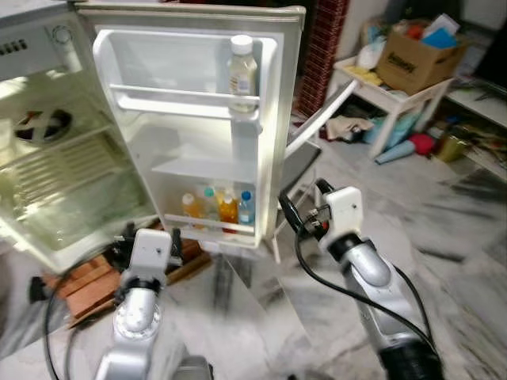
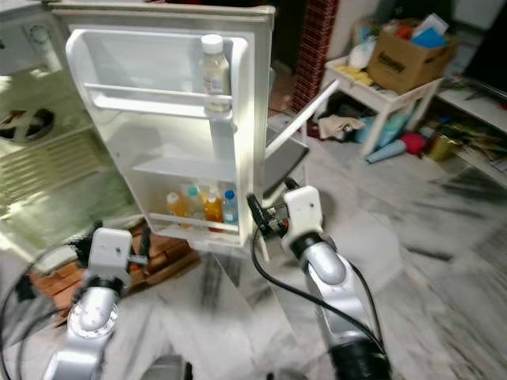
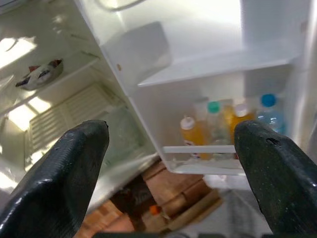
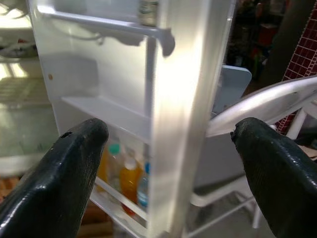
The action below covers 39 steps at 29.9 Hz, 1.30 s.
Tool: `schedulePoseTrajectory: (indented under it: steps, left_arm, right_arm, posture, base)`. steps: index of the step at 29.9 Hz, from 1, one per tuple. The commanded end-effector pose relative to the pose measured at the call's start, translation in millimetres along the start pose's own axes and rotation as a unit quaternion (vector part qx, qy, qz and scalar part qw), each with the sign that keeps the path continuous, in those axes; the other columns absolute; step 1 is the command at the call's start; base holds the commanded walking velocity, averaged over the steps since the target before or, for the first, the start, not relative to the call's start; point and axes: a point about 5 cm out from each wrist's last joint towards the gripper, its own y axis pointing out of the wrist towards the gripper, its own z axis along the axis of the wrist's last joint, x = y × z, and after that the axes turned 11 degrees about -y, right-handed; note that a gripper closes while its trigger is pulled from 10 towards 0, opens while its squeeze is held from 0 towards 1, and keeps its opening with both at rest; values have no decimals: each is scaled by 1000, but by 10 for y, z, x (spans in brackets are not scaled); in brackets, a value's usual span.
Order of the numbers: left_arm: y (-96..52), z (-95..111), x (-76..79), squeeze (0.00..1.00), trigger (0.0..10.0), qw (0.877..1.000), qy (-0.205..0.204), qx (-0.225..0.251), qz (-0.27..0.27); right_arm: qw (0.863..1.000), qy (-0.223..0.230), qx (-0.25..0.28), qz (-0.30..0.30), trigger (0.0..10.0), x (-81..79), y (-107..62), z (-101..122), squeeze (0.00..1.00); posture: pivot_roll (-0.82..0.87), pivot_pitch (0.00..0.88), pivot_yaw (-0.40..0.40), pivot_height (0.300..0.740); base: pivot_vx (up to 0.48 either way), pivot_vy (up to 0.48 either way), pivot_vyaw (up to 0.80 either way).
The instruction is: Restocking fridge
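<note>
Before open fridge door (image 1: 198,127), bottles (image 1: 218,207) on low shelf; left gripper (image 3: 173,163), right gripper (image 4: 171,163) both spread, empty.

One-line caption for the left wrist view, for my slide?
Open left gripper faces the fridge door's lower shelf holding four bottles.

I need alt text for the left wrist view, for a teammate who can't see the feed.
The left gripper, its fingers spread wide, faces the open fridge door, where four bottles stand on the bottom door shelf. Beside it the fridge interior holds a bowl on a shelf.
</note>
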Motion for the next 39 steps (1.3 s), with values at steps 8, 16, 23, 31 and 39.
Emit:
schedulePoseTrajectory:
  steps: [8, 16, 23, 31, 39]
  left_arm:
    - [54, 16, -88, 0, 10000, 1000, 7, 1, 30]
    - [65, 72, -109, 0, 10000, 999, -30, 15, 41]
    - [49, 194, -32, 0, 10000, 997, -49, 57, 23]
    - [40, 161, -63, 0, 10000, 998, -46, 51, 18]
    - [29, 143, -59, 0, 10000, 998, -42, 46, 16]
  right_arm:
    - [999, -1, 37, 8, 10000, 2, 124, 148, 0]
    - [999, 13, 37, -1, 10000, 6, 118, 139, 0]
    - [999, 22, 33, -12, 10000, -11, 100, 124, 0]
    - [998, 9, 51, -18, 10000, 54, 117, 200, 0]
    - [998, 6, 58, -24, 10000, 69, 133, 227, 0]
  posture:
    - [113, 11, 13, 740]
    - [111, 12, 10, 740]
    - [111, 21, 13, 740]
    - [105, 23, 14, 740]
    - [107, 27, 13, 740]
  base:
    - [0, -480, 771]
    - [0, -480, 749]
    - [0, -69, 220]
    - [175, -30, 355]
    - [390, -269, 751]
